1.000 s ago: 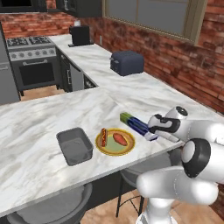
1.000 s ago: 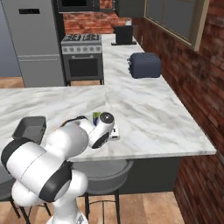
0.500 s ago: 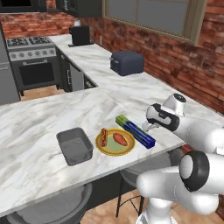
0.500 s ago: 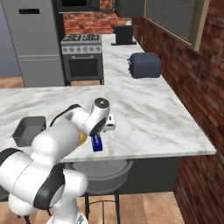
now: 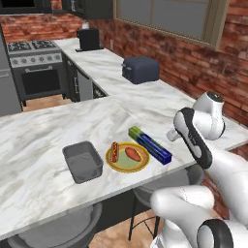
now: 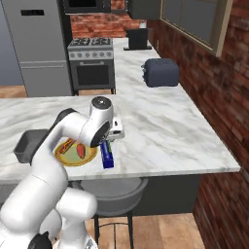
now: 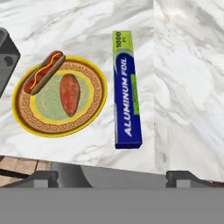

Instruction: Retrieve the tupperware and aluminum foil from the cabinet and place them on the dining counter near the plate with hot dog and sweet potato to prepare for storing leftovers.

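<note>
1. Blue card, the aluminum foil [image 7: 127, 89] box lies flat on the bench [image 5: 43, 145] just beside the plate [image 7: 26, 116].
2. We judge it light, stiff, crushable; pinch mid-length across the narrow sides.
3. Our fingers [image 7: 39, 178] stand spread, empty.

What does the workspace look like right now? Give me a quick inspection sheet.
Surface: white-grey veined marble dining counter, things sit near its front edge.
Job's things: translucent grey rectangular tupperware left of round yellow-rimmed plate; red-brown hot dog and orange-red sweet potato on the plate; long blue aluminum foil box lying flat just right of the plate.
Clutter: dark blue-grey toaster on the counter along the brick wall.
Tool: open, raised over the counter edge, holding nothing.
Cables: nothing seen.
Surroundings: brick wall, stove, stool.
</note>
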